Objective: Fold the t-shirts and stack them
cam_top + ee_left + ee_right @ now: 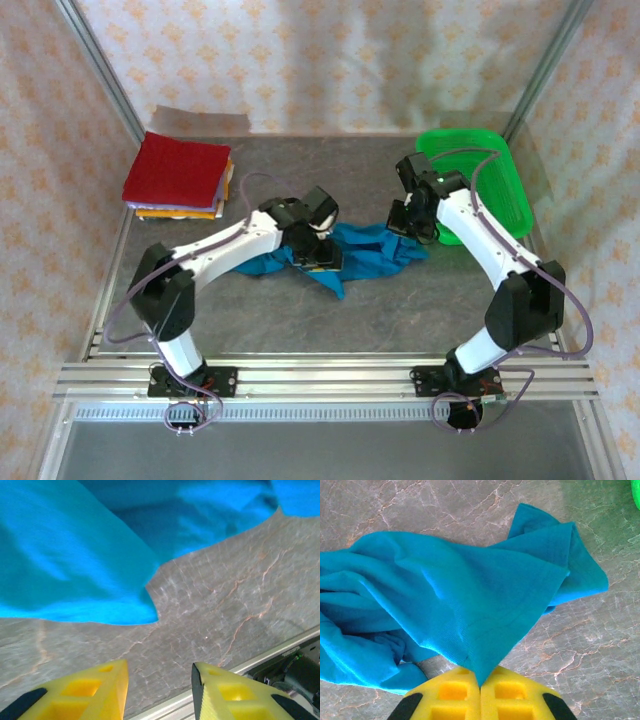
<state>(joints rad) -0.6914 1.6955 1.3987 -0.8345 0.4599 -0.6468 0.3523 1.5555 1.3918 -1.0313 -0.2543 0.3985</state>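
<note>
The teal t-shirt (368,252) lies crumpled at frame centre on the table (420,310). The right gripper (480,687), jaws closed, pinches a raised fold of it. The left gripper (160,690) is partly open and empty, near its edge. Folded t-shirts (178,172) are stacked upper left, green basket (500,180) upper right.

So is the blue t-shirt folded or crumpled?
Crumpled: the blue t-shirt lies in an uneven heap on the table, one corner pinched in the right tool.

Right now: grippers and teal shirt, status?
Right gripper shut on teal shirt, pinching a fold. Left gripper open, empty, beside it. Folded stack back left; nothing blocking.
</note>
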